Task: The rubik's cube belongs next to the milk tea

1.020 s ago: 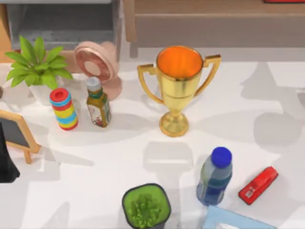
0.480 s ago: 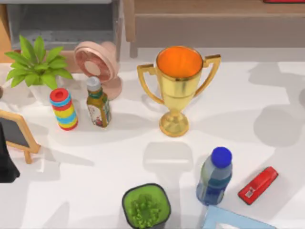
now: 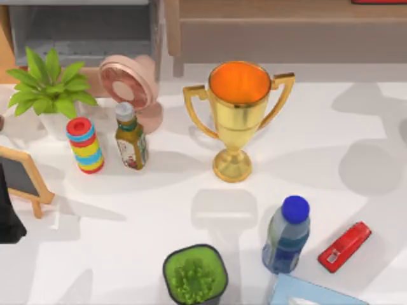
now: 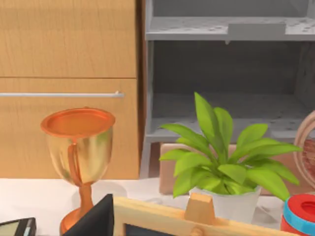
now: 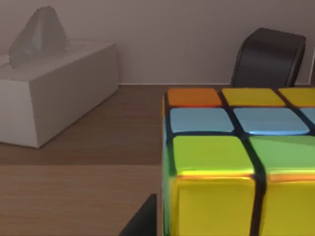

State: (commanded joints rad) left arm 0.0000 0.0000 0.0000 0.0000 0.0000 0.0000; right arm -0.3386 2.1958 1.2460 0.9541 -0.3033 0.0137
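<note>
Rubik's cube [image 5: 236,162] sits right against the right wrist camera: top face reads orange and yellow squares, then a light-blue row, then green, with yellow on the near face, dark grid lines between. It's over a brown wooden surface with a white tissue box [image 5: 54,88] and a dark rounded object [image 5: 268,56] beyond. A dark part pokes in just beside the cube's lower edge, but I can't tell whether the right gripper's fingers are spread or pinching it.

Milk tea [image 3: 131,136] stands upright near the table's far-left corner: olive-brown body, pale cap, red-and-white picture label; no lettering readable. It's between the striped stack [image 3: 85,145] and the gold trophy [image 3: 236,114], with the pink fan [image 3: 130,89] just behind.

Left arm is parked at the table's left edge, camera facing the potted plant [image 4: 221,162]; can't tell its finger state.

Versus 0.5 s ago: nothing on the table has shifted.
</note>
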